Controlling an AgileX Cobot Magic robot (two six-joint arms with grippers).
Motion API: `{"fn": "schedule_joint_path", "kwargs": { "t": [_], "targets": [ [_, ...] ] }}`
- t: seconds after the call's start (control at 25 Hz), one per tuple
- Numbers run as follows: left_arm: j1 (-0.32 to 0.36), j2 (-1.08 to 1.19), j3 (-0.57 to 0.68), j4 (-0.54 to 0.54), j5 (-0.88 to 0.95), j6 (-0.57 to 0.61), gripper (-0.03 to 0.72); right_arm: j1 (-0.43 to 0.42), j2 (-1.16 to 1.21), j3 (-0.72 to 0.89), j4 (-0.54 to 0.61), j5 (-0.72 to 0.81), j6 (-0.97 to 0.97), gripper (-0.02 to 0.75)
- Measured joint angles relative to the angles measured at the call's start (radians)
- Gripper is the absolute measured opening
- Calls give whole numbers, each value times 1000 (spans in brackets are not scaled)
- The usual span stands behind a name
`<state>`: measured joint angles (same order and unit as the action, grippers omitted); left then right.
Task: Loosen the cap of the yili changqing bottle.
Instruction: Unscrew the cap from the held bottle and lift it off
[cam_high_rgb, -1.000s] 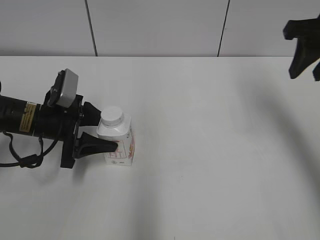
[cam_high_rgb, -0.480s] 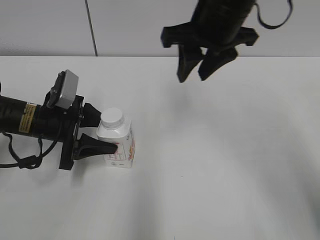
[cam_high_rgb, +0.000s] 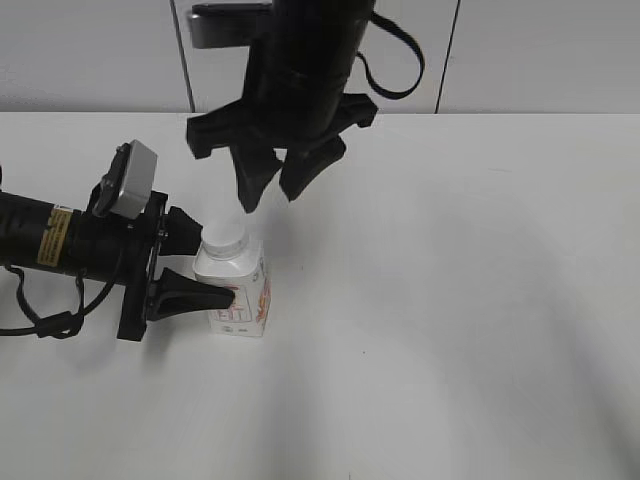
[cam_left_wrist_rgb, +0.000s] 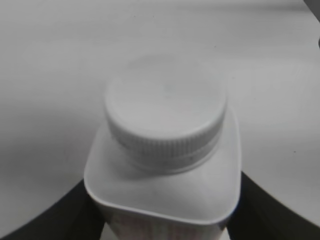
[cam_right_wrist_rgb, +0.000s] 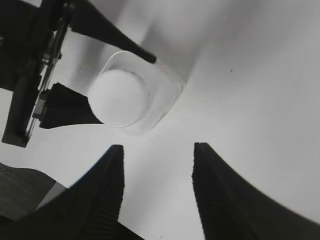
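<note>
The yili changqing bottle (cam_high_rgb: 240, 295) stands upright on the white table at the left, white with red-orange print. Its white ribbed cap (cam_high_rgb: 227, 232) sits on the neck. My left gripper (cam_high_rgb: 205, 262) is shut on the bottle's body from the left, one finger on each side. The left wrist view shows the cap (cam_left_wrist_rgb: 165, 112) and bottle shoulders (cam_left_wrist_rgb: 165, 192) between the dark fingers. My right gripper (cam_high_rgb: 268, 192) hangs open and empty just above and right of the cap. The right wrist view shows the cap (cam_right_wrist_rgb: 119, 97) and bottle (cam_right_wrist_rgb: 160, 97) beyond its open fingers (cam_right_wrist_rgb: 157, 150).
The white table (cam_high_rgb: 450, 300) stretches to the right and front. A grey panelled wall (cam_high_rgb: 520, 50) runs behind the table. The left arm's body (cam_high_rgb: 60, 245) lies along the table's left edge.
My right arm has swept in from the upper right to above the bottle, fingers still open. The left gripper and the bottle have not moved.
</note>
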<state>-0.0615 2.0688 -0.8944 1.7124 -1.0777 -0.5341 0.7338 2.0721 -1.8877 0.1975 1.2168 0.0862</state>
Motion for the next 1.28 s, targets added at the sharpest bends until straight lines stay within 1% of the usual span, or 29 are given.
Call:
{"fn": "schedule_joint_path", "kwargs": {
  "t": [0.12, 0.2, 0.4, 0.52, 0.68, 0.96, 1.16, 1.28],
  "targets": [
    [0, 0, 0, 0, -1, 0, 424, 27, 16, -4, 2, 0, -15, 367],
    [0, 0, 0, 1, -1, 0, 424, 31, 23, -4, 5, 0, -31, 383],
    [0, 0, 0, 2, -2, 0, 424, 33, 27, -7, 28, 0, -98, 511],
    [0, 0, 0, 2, -2, 0, 424, 33, 27, -9, 47, 0, -159, 535],
    [0, 0, 0, 3, -2, 0, 424, 33, 38, -26, 56, 2, -177, 539],
    [0, 0, 0, 4, -3, 0, 424, 33, 135, -159, 58, 2, -162, 543],
    [0, 0, 0, 4, -3, 0, 424, 37, 155, -171, 50, 2, -154, 543],
    [0, 0, 0, 4, -3, 0, 424, 54, 166, -171, 43, 2, -154, 543]
  ]
}}
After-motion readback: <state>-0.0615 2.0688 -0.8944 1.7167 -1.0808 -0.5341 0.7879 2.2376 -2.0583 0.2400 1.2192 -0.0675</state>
